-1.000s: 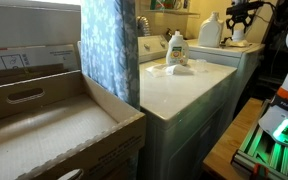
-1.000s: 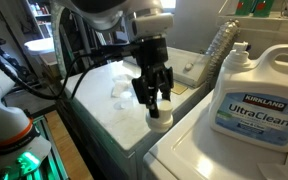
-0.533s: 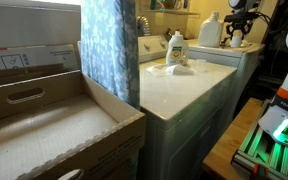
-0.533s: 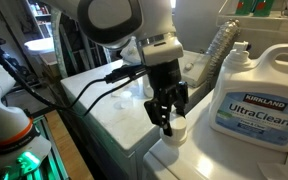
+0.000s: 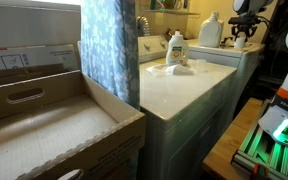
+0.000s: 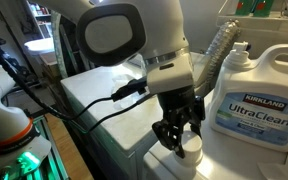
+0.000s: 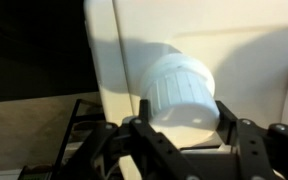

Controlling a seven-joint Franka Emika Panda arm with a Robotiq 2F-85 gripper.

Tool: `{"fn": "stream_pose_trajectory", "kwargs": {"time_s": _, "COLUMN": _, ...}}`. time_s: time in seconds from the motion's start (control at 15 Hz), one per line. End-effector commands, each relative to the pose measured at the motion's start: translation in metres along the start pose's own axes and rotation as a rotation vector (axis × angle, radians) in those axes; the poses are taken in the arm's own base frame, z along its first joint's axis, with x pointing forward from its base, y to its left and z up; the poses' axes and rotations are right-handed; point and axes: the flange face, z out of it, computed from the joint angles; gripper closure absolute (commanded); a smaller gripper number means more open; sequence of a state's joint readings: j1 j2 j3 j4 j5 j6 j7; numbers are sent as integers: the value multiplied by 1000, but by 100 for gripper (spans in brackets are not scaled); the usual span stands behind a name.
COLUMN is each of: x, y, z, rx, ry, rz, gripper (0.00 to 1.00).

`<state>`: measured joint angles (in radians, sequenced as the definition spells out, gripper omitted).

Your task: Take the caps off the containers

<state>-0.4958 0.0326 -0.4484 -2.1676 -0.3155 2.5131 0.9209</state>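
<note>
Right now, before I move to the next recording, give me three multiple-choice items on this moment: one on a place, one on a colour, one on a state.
1. In an exterior view, where is the gripper?
A. over the cardboard box
B. beside the large jug
C. at the curtain

2. What colour is the cap in the wrist view?
A. green
B. blue
C. white

3. How is that cap placed?
A. between the gripper's fingers
B. screwed onto the small bottle
C. lying in the cardboard box

Answers:
1 B, the gripper hangs close by the jug's blue-labelled front.
2 C, the ribbed cap shows plain white.
3 A, a dark finger sits against each side of it.
</note>
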Motion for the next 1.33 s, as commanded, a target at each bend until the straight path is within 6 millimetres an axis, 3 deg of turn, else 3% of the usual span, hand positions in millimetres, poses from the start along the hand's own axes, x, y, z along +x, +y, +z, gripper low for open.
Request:
{"fn": "stream_pose_trajectory", "kwargs": {"time_s": 0.0, "x": 9, "y": -7, "z": 9, "rx": 57, "ry": 3, "rz": 58, "gripper": 62}}
{"fn": "stream_pose_trajectory", "kwargs": {"time_s": 0.13, "x": 9, "y": -11, "z": 12, "rx": 70, "ry": -7, "rz": 71, "gripper": 62}}
{"fn": "stream_pose_trajectory", "kwargs": {"time_s": 0.2, "x": 8, "y": -13, "z": 15, "rx": 65, "ry": -14, "rz": 74, "gripper": 57}}
{"fn": "stream_pose_trajectory", "kwargs": {"time_s": 0.27, "x": 8, "y": -14, "z": 17, "rx": 45, "ry": -26, "rz": 90, "gripper": 12}}
{"fn": "stream_pose_trajectory", "kwargs": {"time_s": 0.33, "x": 8, "y": -15, "z": 15, "rx": 46, "ry": -46, "rz": 86, "gripper": 11}}
{"fn": "stream_pose_trajectory", "kwargs": {"time_s": 0.47, "x": 13, "y": -15, "z": 2, "rx": 42, "ry": -38, "rz": 95, "gripper": 1}}
{"fn": "stream_pose_trajectory", "kwargs": {"time_s": 0.6, "x": 22, "y": -16, "z": -15, "rx": 43, "ry": -15, "rz": 105, "gripper": 0}}
{"fn": "stream_pose_trajectory", "kwargs": {"time_s": 0.8, "x": 25, "y": -17, "z": -58, "rx": 48, "ry": -69, "rz": 61, "gripper": 0}}
{"fn": "stream_pose_trajectory", "kwargs": {"time_s": 1.27, "x": -13, "y": -11, "z": -157, "rx": -30, "ry": -294, "rz": -291, "gripper": 0}}
